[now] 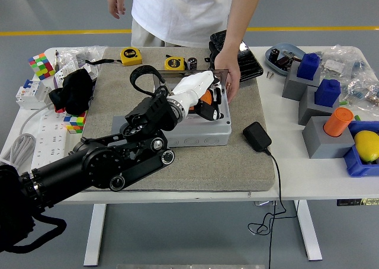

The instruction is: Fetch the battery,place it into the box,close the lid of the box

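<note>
- Head view: the battery (205, 96) was held clamped in the left hand (200, 97) over the box (220, 125).
- The lid (220, 74) was held up by a person's hand (227, 73).
- Release was judged next.

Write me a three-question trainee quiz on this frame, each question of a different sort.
1. True or false: the left robot hand holds the orange battery over the open grey box.
2. Who holds the box's dark lid up? A) the right robot hand B) the person's hand C) nobody
3. Fill in: the black adapter lies to the box's ____ in the picture.

Key: 1 true; 2 B; 3 right.
</note>
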Robot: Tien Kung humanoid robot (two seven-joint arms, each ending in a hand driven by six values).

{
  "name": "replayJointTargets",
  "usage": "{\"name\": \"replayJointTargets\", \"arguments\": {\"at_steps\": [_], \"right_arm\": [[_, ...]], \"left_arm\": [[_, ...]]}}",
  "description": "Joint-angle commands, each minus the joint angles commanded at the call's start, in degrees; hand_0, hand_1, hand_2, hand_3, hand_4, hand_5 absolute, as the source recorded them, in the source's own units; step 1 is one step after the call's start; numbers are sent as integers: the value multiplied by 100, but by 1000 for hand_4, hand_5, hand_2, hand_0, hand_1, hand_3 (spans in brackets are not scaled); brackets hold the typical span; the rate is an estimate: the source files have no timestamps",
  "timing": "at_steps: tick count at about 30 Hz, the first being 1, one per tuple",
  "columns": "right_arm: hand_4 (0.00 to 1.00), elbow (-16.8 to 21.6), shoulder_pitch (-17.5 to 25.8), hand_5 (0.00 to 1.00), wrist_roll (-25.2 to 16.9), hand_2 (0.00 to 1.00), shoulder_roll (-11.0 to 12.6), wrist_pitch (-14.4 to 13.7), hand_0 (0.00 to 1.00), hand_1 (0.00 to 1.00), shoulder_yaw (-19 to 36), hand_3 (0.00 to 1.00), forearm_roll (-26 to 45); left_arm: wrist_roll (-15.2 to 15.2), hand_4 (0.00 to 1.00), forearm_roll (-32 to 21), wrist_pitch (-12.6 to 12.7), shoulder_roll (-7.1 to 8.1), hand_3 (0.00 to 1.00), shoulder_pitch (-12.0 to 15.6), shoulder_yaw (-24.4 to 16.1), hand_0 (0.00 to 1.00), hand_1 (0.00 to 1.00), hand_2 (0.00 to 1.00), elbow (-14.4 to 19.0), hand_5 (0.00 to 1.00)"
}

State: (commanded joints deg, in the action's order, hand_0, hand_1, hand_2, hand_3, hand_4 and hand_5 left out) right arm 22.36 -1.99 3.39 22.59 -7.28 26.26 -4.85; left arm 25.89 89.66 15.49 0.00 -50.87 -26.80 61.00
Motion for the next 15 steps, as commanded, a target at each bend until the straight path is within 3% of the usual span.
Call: {"name": "replayJointTargets", "arguments": {"at_steps": [4, 5, 6, 10, 11, 15], "right_arm": [[982, 3, 3, 524, -2, 666, -1, -3, 623, 642, -4, 569, -1], [982, 5, 2, 524, -2, 666, -2, -2, 623, 642, -6, 569, -4], [982, 8, 0, 524, -3, 666, -4, -1, 623, 642, -3, 569, -10], [982, 13, -9, 524, -8, 666, -7, -1, 623, 642, -4, 569, -18], [982, 15, -11, 523, -9, 666, -7, 0, 623, 643, -1, 569, -19], [982, 17, -13, 523, -11, 666, -11, 2, 623, 643, 6, 569, -20]], "left_arm": [[5, 994, 2, -3, 0, 320, 28, 6, 120, 40, 102, -35, 112], [-18, 998, 6, 8, 0, 401, 36, 4, 136, 122, 174, -39, 166], [-37, 998, 1, 18, 0, 401, 45, 2, 136, 122, 174, -39, 166], [-307, 998, -80, 134, 0, 401, 74, -2, 136, 122, 174, -36, 166], [-375, 998, -90, 172, 0, 460, 76, -4, 228, 356, 344, -36, 205], [-572, 998, -96, 308, 0, 460, 79, -26, 228, 356, 344, -26, 205]]}}
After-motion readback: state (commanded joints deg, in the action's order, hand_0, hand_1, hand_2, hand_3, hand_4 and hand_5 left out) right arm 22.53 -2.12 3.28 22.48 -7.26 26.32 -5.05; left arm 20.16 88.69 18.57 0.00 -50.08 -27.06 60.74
